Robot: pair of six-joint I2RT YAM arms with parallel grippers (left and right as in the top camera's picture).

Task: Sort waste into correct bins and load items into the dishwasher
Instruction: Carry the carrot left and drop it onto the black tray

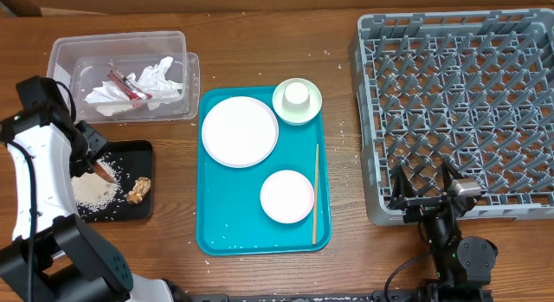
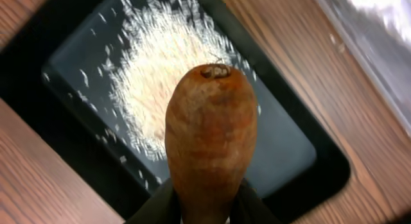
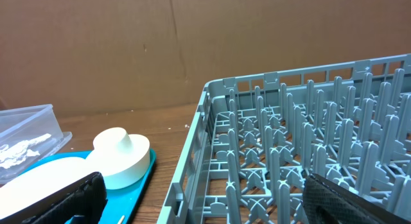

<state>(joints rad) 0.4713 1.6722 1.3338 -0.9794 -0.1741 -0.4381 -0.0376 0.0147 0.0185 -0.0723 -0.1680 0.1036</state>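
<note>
The desk (image 1: 346, 259) is laid out in three zones. The grey dish rack (image 1: 467, 94) stands to the right with no dishes among its pegs, so loading has not begun. The teal tray (image 1: 229, 215) in the middle serves as the holding place for the dishes: a large white plate (image 1: 240, 131), a smaller plate (image 1: 286, 196), a pale green saucer (image 1: 281, 108) with a white cup (image 1: 297, 93) standing on it, and a chopstick (image 1: 315, 194) lying along the tray's right side. To the left, the clear tub (image 1: 121, 44) holds dry rubbish, a crumpled napkin (image 1: 160, 77) and a red wrapper (image 1: 125, 84). The black tray (image 1: 134, 155) below it takes food scraps: a heap of loose rice (image 2: 160, 89) and a brown lump (image 1: 139, 190).

The left gripper (image 1: 91, 161) is closed narrowly on the carrot (image 2: 210, 134), which points down over the rice. That fits food waste going with food waste, and by my judgement the drop into the black tray is the step in hand. The right gripper (image 3: 205, 193) is spread wide and empty, parked low at the rack's near left corner, likely out of the way until the dishes need moving
</note>
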